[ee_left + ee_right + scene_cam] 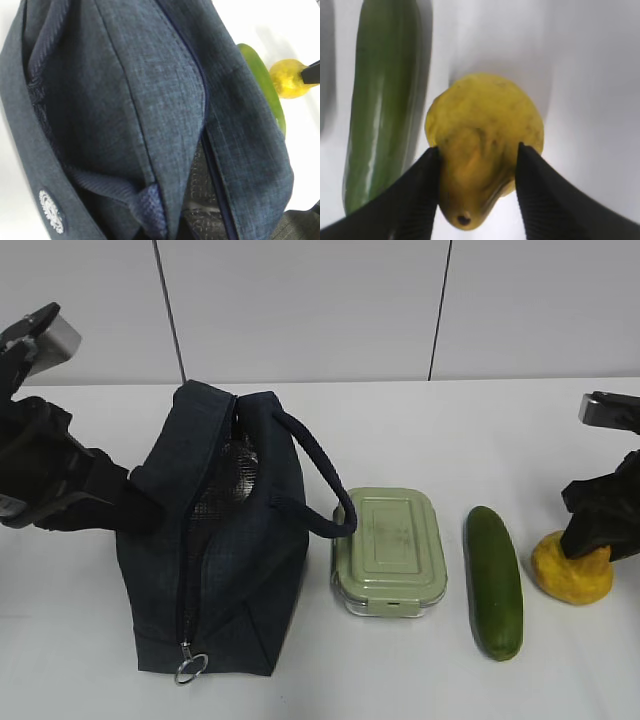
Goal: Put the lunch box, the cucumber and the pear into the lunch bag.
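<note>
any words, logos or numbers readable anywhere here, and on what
No readable text in any view.
Lunch bag: a round white emblem on its side, too small and blurred to read.
Lunch box: faint embossed marks on the lid, illegible.
Cucumber and pear: no markings.

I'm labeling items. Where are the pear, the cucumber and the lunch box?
pear [485, 125], right wrist view, upper body.
cucumber [495, 580], exterior view, middle of its length.
lunch box [388, 535], exterior view, centre of the green lid.
</note>
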